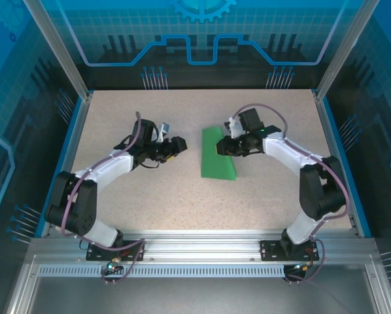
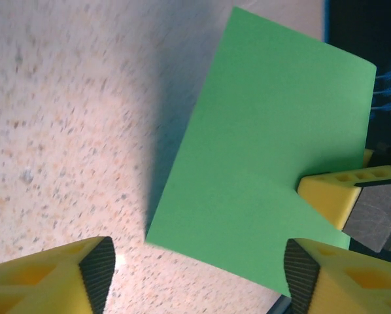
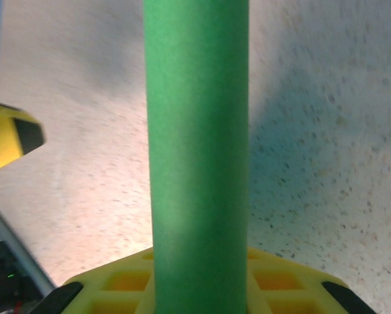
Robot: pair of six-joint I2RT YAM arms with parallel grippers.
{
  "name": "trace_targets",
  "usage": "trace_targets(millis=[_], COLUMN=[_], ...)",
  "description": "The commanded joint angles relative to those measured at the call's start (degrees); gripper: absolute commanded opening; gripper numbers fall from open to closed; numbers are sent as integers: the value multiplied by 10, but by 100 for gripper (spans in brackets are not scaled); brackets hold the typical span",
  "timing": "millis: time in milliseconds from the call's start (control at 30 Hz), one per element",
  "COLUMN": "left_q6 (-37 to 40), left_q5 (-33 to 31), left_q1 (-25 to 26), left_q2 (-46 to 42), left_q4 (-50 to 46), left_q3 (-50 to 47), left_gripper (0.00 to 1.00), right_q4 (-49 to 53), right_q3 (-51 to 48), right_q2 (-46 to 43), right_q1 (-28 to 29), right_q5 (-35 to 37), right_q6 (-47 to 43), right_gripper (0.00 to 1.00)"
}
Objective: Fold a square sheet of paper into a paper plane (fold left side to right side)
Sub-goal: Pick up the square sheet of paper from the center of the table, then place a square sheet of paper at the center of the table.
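Folded green sheet of paper (image 1: 216, 154) is held up above mid-bench, pinched at its right edge by the right end effector (image 1: 225, 148).

The sheet is a narrow rectangle near the middle of the speckled bench (image 1: 150, 196). Its long axis runs from the far side toward the arm bases, and it looks a little wider at the near end. The left long edge is up off the bench. The right end effector comes in from the right, its yellow fingers (image 3: 123, 282) pressed together on the paper (image 3: 195, 131), which runs straight up the middle of that wrist view. In the left wrist view one of those fingers (image 2: 329, 193) sits on top of the sheet (image 2: 267, 144) at its edge. The left end effector (image 1: 176, 146) is just left of the sheet and apart from it, with its jaws spread wide and nothing between them.
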State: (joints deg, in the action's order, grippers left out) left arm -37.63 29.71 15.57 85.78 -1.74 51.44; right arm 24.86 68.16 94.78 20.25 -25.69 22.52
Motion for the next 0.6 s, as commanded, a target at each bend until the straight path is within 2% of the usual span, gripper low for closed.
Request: trace_targets(millis=[0,300,567], left_q6=[-7,12,15], left_q5=[55,154,229], left_q1=[-11,-14,-3], left_q2=[-53,-84,-72], left_q4=[94,180,218], left_q3=[-12,33,62], left_gripper=[77,85,87], right_q4=[-39,-23,-28], right_q3=[-1,66,98], right_q2=[-54,-121,-136], right_q1=[-20,-26,10], right_q5=[-120,-272,-345], right_q6=[-38,-79,-83], right_gripper=[25,24,23])
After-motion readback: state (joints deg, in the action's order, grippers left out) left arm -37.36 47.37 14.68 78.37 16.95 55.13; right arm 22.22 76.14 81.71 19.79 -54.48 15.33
